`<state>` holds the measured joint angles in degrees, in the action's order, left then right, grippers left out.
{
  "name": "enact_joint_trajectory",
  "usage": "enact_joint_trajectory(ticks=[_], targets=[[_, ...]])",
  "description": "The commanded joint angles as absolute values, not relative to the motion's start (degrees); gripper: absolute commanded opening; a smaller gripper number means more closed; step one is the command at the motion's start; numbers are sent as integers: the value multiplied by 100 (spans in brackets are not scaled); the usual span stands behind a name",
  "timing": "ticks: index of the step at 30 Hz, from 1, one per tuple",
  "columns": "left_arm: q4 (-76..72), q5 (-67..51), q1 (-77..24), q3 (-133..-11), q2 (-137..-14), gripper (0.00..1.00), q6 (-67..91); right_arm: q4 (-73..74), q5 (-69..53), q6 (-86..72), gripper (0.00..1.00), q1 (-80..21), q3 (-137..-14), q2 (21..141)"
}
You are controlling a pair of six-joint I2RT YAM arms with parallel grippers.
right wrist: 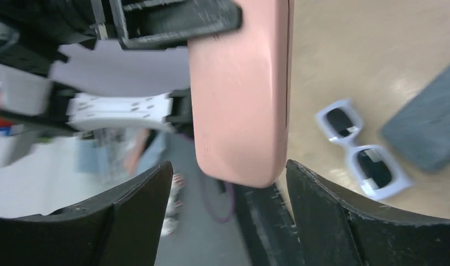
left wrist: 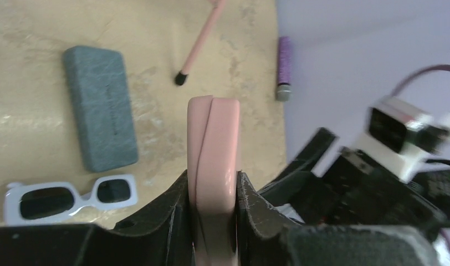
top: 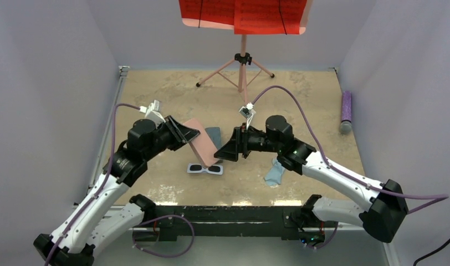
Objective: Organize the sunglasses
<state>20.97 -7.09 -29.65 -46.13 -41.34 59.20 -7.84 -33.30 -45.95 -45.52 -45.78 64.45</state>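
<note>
Sunglasses are the smallest thing here, so I start with the arms. The left gripper is clamped on one end of the pink case and holds it tilted up off the table. The right gripper has its jaws spread wide on either side of the case's free end, and as far as I can see they don't touch it. Just behind the pink case, the grey case lies flat. Just in front of the pink case and below it, the white sunglasses lie flat with lenses up, apart from both grippers. No other pair shows.

I'd judge that pair light and stiff, made of chunky plastic that won't flex. Its glossy lenses would likely slip and scratch. The bridge between the lenses or the thick top edge of the frame looks like the safest place to pinch.
</note>
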Motion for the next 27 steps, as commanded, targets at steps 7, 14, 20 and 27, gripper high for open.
enact_joint_trajectory(ticks=[7, 14, 20, 27], targets=[[2823, -734, -2928, -4979, -4992, 0, 5933, 66, -1242, -2022, 83, -5249, -5719, 7015], [2819, -763, -2930, -4964, -4991, 0, 5971, 479, -1192, -1814, 88, -5544, -6411, 7880], [2846, -728, -2936, -4980, -4963, 0, 5938, 470, -1517, -2002, 90, -5546, -6448, 8180], [2843, -753, -2934, -5002, -4931, 0, 5845, 522, -1849, -2247, 87, -5546, -6452, 8369]])
